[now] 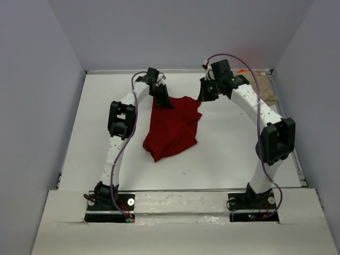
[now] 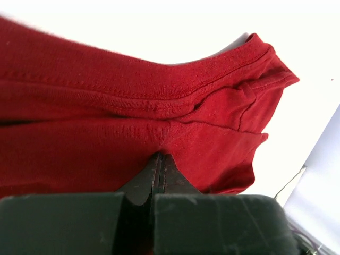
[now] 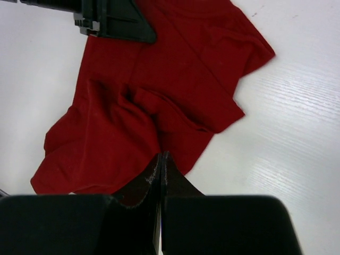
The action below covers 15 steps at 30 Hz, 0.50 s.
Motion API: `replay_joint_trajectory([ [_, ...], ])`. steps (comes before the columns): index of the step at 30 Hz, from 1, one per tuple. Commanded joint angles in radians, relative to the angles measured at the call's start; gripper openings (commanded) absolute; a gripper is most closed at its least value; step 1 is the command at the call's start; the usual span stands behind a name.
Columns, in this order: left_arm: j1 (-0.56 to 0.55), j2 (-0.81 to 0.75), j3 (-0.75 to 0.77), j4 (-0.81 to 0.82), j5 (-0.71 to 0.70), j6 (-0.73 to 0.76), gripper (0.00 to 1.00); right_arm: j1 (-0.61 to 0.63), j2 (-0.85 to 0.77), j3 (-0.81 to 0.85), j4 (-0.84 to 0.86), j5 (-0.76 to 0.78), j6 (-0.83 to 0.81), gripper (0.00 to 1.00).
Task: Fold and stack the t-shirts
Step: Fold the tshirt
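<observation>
Pinching the dark red t-shirt [image 1: 172, 130] near the middle of its far end, the left pincer [image 2: 159, 159] has its jaws pressed flat together, with only a hairline seam between them. In its own wrist view the tips sit right against the knit, just below a stitched hem band that runs across the frame. From overhead, those tips lie over the broad far part of the cloth.

The right pincer [image 3: 161, 156] is closed just as tightly. Its tips meet the edge of the red cloth in its wrist view, and a crease runs from the middle of the shirt toward them. I cannot tell whether any fabric is caught between the jaws. Seen from above, this pincer is just beside the shirt's far right corner. The left pincer also shows at the top of the right wrist view, on the same shirt.

The red shirt lies rumpled around the middle of the white desk [image 1: 223, 154], between the two arms. It is broad at its far end, stays about as wide toward the arm bases, and has loose folds across it.

A tan t-shirt [image 1: 268, 91] is bunched in the far right corner of the desk, partly hidden behind the right arm and well apart from the red one. A sliver of bright orange fabric [image 1: 245, 71] shows at the far edge near it. Whether the two touch is unclear.
</observation>
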Motion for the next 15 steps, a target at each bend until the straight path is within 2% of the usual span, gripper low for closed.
replay_joint_trajectory([
  [1,-0.060,0.061,0.037,-0.016,-0.014,0.023,0.00,0.002,0.034,0.025,0.056,-0.057,-0.029,0.00],
  [8,-0.047,0.037,0.074,-0.022,-0.052,0.019,0.00,0.002,0.094,0.005,0.088,-0.088,-0.032,0.00],
  [15,0.011,0.077,0.093,-0.017,-0.045,0.000,0.00,0.002,0.139,0.032,0.070,-0.115,-0.023,0.00],
])
